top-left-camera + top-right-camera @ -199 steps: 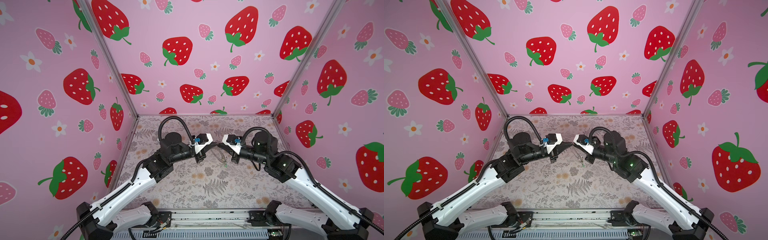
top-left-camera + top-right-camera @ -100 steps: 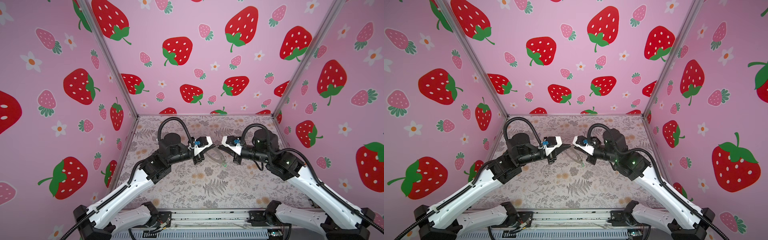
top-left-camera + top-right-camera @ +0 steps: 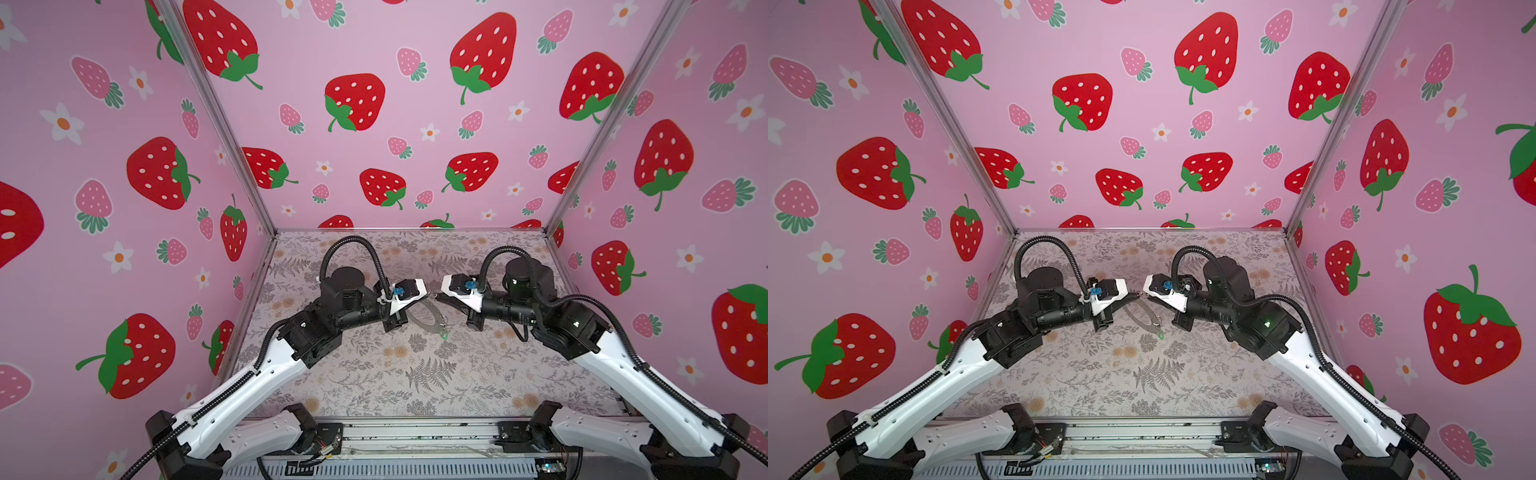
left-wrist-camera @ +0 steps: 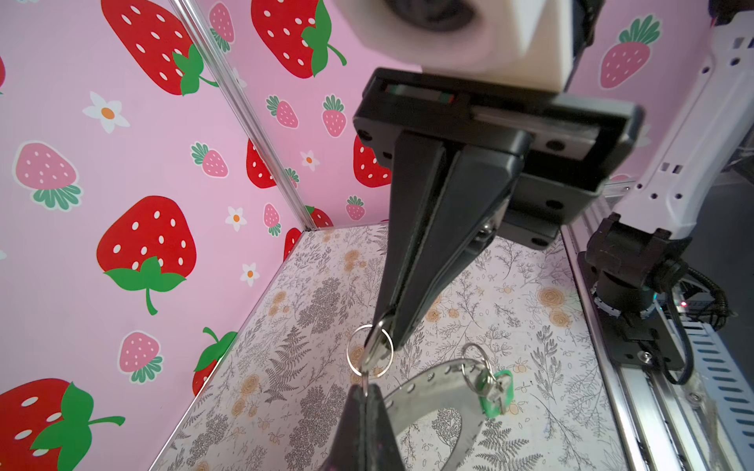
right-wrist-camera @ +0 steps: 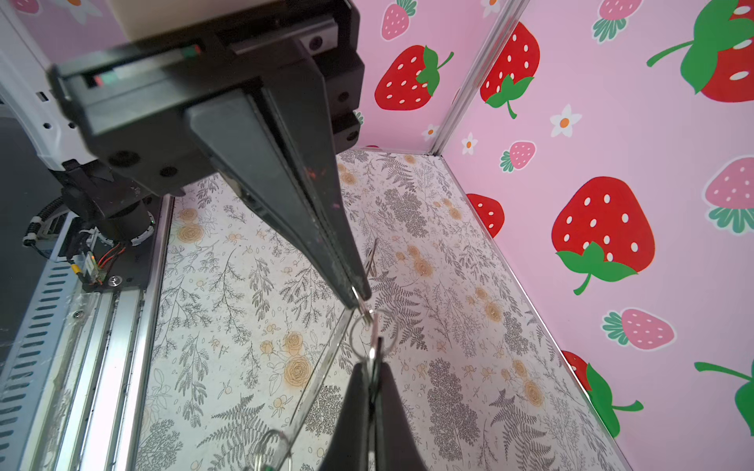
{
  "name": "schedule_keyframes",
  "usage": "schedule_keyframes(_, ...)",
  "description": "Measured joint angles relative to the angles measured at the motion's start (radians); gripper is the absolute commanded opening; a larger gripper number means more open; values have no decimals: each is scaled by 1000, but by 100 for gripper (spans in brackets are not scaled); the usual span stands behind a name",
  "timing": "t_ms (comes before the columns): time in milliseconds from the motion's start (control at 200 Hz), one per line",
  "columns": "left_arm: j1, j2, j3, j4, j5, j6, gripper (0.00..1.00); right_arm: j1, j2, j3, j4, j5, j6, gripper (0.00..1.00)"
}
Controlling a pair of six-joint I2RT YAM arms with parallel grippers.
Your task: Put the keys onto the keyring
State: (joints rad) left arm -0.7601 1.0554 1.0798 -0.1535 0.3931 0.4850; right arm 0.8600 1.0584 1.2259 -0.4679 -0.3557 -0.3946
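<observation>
Bright, even light, faint shadows; edges bow, and wrist-view foregrounds seem slightly blurred

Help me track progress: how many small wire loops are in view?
2 wire loops: one held at the right gripper's tip beside the keyring's end, one hanging on the keyring's edge with the green key. Others may be hidden.

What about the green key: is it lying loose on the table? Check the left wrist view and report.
No, the green key dangles from the rim of the keyring, linked to it rather than lying free.
</observation>
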Motion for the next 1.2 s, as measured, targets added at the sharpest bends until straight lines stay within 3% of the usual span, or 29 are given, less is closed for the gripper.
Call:
schedule_keyframes(310,24,12,-12,3,-1,-2,0,0,51,37,-23,30,-26,0)
schedule_keyframes(405,54,14,-45,38,19,-30,27,0,90,62,-50,56,-47,0)
schedule_keyframes(465,77,13,-76,65,28,-54,38,0,117,69,-61,77,-59,0)
schedule_keyframes(770,314,-105,-309,158,46,-231,56,0,341,70,-30,95,-103,0)
schedule_keyframes(1000,484,-239,-337,128,0,-309,61,1,469,70,103,-13,-72,0)
schedule_keyframes(1201,501,-255,-346,70,-19,-325,63,-17,494,-21,233,-37,-36,0)
